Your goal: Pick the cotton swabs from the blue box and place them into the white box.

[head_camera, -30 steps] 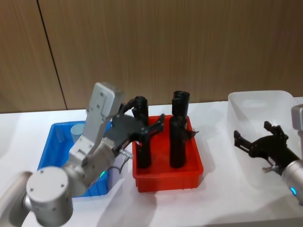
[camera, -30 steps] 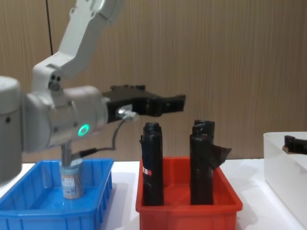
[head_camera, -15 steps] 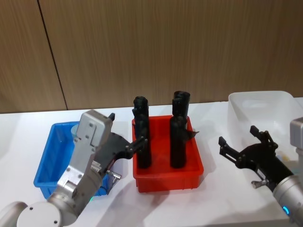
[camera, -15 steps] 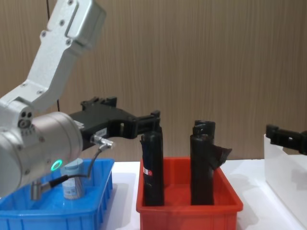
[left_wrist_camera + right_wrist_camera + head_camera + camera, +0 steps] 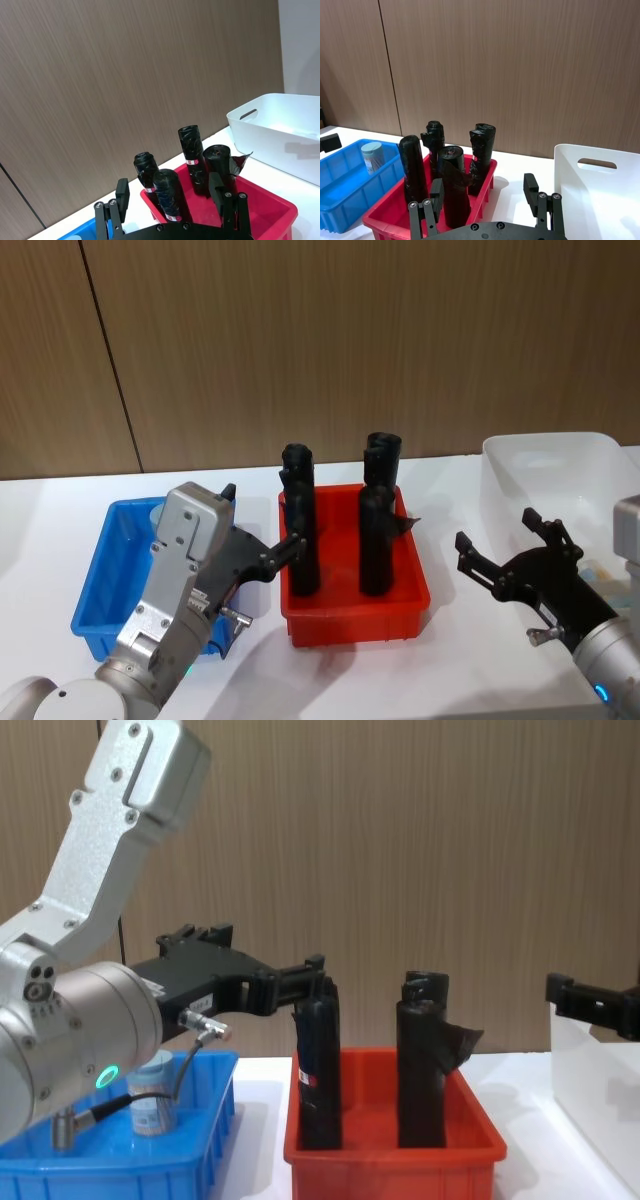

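One cotton swabs tub [image 5: 372, 156] with a pale lid stands upright at the far end of the blue box [image 5: 95, 595]; the chest view shows this tub [image 5: 152, 1095] behind my left arm's cable. My left gripper [image 5: 260, 520] hangs open and empty over the blue box's right edge, its fingers pointing toward the red bin. The white box [image 5: 550, 455] stands at the far right. My right gripper [image 5: 500, 535] is open and empty, held above the table just in front of the white box's left wall.
A red bin [image 5: 355, 615] with several tall black rolls [image 5: 300, 530] sits between the blue box and the white box. A wooden wall runs close behind the table. Bare white tabletop lies in front of the bins.
My left gripper has pulled back from over the red bin toward me and sunk lower. My right gripper has come out of the white box, moving left and nearer. Both stay empty.
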{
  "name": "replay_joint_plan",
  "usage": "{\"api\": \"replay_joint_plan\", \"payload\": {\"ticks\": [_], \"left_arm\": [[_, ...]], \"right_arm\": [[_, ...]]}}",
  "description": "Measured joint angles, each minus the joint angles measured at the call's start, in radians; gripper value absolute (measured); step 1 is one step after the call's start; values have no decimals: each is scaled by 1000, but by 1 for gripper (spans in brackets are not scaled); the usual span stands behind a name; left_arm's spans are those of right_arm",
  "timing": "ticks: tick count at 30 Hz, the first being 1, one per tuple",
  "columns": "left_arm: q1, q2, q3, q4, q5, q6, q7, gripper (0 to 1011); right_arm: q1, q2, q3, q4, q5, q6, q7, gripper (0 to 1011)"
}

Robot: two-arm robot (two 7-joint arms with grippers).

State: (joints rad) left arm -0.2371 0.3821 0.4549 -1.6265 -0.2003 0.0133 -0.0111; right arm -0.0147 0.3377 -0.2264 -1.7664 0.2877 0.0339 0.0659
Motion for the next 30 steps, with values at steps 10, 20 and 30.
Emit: {"api": "replay_joint_plan", "payload": {"ticks": [10,20,30], "left_arm": [[0,0,0,0,0,0,0,1004],[0,0,-1,0,0,0,0,1004],[0,0,-1,0,0,1,0,1004]], "right_arm": [[0,0,0,0,0,0,0,1001],[26,-6,5,35,11,4,39,1001],[121,-25,13,165,31,10,170,1001]]}}
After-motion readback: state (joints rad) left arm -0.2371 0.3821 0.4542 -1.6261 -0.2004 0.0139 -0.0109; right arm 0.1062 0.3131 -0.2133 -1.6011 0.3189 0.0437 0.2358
